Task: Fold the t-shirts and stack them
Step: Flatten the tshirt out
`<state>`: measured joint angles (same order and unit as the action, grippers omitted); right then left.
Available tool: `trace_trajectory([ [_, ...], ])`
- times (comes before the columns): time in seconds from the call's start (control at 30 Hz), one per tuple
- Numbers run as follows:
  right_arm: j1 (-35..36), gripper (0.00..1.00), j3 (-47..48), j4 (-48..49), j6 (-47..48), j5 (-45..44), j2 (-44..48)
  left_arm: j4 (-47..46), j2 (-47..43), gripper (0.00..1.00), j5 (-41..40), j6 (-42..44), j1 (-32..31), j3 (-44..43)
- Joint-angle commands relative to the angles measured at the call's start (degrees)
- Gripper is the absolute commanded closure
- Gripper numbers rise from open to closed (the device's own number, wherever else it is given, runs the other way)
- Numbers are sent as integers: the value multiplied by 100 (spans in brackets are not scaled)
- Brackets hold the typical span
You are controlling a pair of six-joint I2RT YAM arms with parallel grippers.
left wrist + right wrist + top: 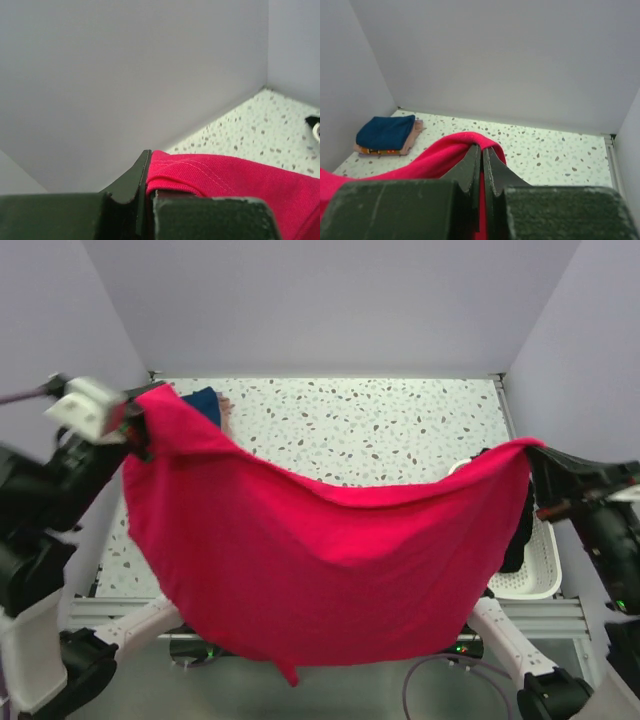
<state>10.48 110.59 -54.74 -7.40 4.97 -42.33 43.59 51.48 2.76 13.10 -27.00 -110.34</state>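
Observation:
A crimson-red t-shirt hangs spread in the air between my two grippers, sagging in the middle above the table's near half. My left gripper is shut on its upper left corner, and the red cloth shows in the left wrist view. My right gripper is shut on its upper right corner, with cloth draped over the fingertips in the right wrist view. A folded navy blue t-shirt lies on a folded pale pink one at the far left corner; part of the navy one shows in the top view.
A white perforated basket stands at the right edge with dark cloth in it, mostly hidden by the red shirt. The speckled table is walled on three sides.

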Motion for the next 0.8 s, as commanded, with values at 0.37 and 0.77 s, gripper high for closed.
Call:
trace_trajectory([
  [0.37, -370, 100, -1886, 3558, -191, -515, -4827, -1198, 6590, 100, -444, 309, 1249, -1517],
  [0.77, -679, 2, -1477, 3479, -710, -138, -5621, -2937, 5628, 0, -111, -352, 1444, 3],
])
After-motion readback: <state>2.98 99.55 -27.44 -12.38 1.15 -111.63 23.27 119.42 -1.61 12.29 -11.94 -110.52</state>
